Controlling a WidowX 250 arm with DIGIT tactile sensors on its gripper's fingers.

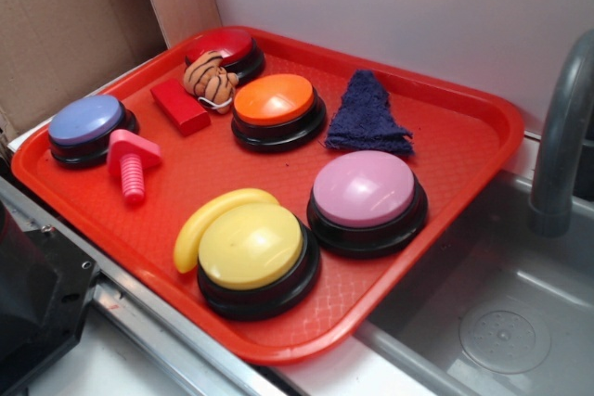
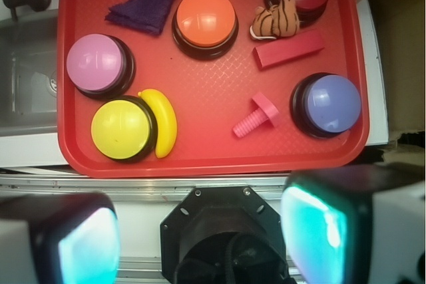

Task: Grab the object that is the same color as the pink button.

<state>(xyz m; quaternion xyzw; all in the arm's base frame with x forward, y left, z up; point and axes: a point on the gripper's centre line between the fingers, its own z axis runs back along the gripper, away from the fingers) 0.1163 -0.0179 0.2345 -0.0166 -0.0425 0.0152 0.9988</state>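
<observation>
The object, a small pink toy bolt [image 1: 130, 162] [image 2: 256, 116], lies on its side on the red tray [image 1: 445, 136] [image 2: 213, 98], beside the blue-lavender button [image 1: 86, 121] [image 2: 331, 103]. The pink button [image 1: 364, 189] [image 2: 96, 63] stands on the tray's opposite side, near the sink. In the wrist view my gripper [image 2: 200, 237] hangs high above the tray's near edge. Its two fingers are wide apart with nothing between them, and it is well clear of the bolt.
Also on the tray are an orange button [image 1: 274, 99], a yellow button [image 1: 251, 245] with a banana [image 1: 209, 218] against it, a red button [image 1: 223, 46], a red block [image 1: 179, 105], a tiger toy [image 1: 209, 79] and a dark blue cloth [image 1: 367, 113]. A sink [image 1: 501, 312] and faucet [image 1: 561, 136] stand to the right.
</observation>
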